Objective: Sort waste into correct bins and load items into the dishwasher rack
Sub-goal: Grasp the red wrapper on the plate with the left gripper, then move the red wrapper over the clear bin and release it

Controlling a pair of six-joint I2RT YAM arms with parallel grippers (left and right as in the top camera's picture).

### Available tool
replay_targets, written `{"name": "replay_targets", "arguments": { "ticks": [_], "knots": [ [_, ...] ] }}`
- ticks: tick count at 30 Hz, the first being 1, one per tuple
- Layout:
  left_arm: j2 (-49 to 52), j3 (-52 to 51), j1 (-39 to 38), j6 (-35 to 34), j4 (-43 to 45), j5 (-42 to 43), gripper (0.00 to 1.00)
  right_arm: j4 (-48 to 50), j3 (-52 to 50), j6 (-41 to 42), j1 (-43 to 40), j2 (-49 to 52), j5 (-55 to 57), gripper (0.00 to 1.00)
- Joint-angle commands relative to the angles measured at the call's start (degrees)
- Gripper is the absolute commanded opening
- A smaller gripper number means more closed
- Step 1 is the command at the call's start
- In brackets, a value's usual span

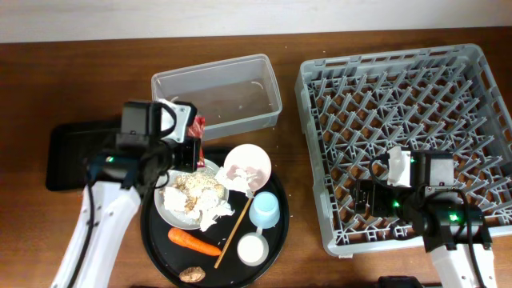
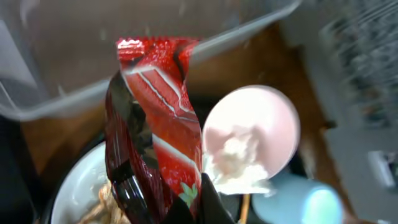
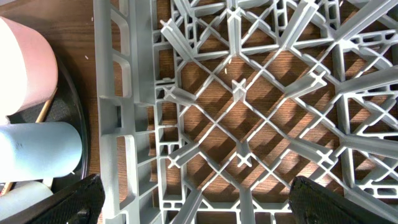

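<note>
My left gripper (image 2: 165, 208) is shut on the red wrapper (image 2: 155, 118), holding it above the round tray's rim, just short of the clear tub (image 1: 218, 92). The wrapper shows in the overhead view (image 1: 197, 128) by the tub's near wall. The grey-white plate (image 1: 164, 204) holds beige scraps (image 1: 194, 186) and a crumpled napkin (image 1: 213, 208). The pink bowl (image 1: 246, 166) holds a napkin. The blue cup (image 1: 265, 210), white cup (image 1: 252, 250), carrot (image 1: 194, 240), brown lump (image 1: 190, 274) and wooden stick (image 1: 233, 228) lie on the round tray. My right gripper (image 3: 199, 205) is open over the rack's (image 1: 320, 104) front left corner.
The shallow black tray (image 1: 68, 152) lies at the left, partly under my left arm. The large round black tray (image 1: 152, 240) sits at the front centre. The rack fills the right half of the table. The pink bowl (image 3: 25, 62) and blue cup (image 3: 37, 146) show left of the rack.
</note>
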Motion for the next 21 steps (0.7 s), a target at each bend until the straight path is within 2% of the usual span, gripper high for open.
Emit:
{"name": "replay_targets", "arguments": {
  "ticks": [1,4,6,8,9,10,11,12,13,14,15,16,19,21],
  "knots": [
    [-2.54,1.29,-0.15,0.26,8.02,-0.79,0.01,0.04,1.09,-0.2,-0.26,0.04,-0.48,0.98],
    [3.74,1.29,-0.15,0.28,18.71,-9.81,0.01,0.02,1.09,-0.2,-0.26,0.04,-0.48,0.98],
    [13.62,1.29,-0.15,0.28,27.23,-10.88,0.01,-0.02,1.09,-0.17,-0.26,0.04,-0.48,0.98],
    [18.18,1.29,-0.15,0.26,30.69,-10.86,0.01,-0.02,1.09,-0.17,-0.26,0.04,-0.5,0.99],
    [19.28,1.29,-0.17,0.26,31.67,-10.86,0.13,-0.02,1.09,-0.2,-0.26,0.04,-0.5,0.98],
    [19.71,1.31,-0.15,0.26,32.7,-10.86,0.52,-0.02,1.09,-0.2,-0.26,0.04,-0.48,0.98],
    [19.1,1.75,-0.15,0.28,32.85,-10.82,0.78,-0.02,1.09,-0.2,-0.26,0.04,-0.48,0.98],
    [18.16,2.23,-0.15,0.26,31.56,-9.42,0.8,-0.02,1.09,-0.2,-0.26,0.04,-0.48,0.98],
    [16.48,2.54,-0.15,0.26,29.27,-5.62,0.92,-0.02,1.09,-0.2,-0.26,0.04,-0.48,0.98],
    [14.64,2.56,-0.17,0.24,26.67,-1.46,0.99,0.0,1.09,-0.2,-0.26,0.04,-0.48,0.98],
    [12.11,2.56,-0.44,-1.11,21.4,4.22,0.99,-0.02,1.09,-0.2,-0.26,0.04,-0.48,0.98],
    [10.69,2.54,-1.05,-5.68,14.6,5.51,0.99,-0.02,1.09,-0.2,-0.26,0.04,-0.48,0.98],
    [12.09,2.43,-3.13,-11.87,-1.7,5.51,0.99,-0.02,1.07,-0.2,-0.26,0.04,-0.48,0.99],
    [14.27,1.03,-4.57,-15.93,-3.89,5.46,0.99,-0.04,1.07,-0.2,-0.26,0.04,-0.48,0.98]
  ]
}}
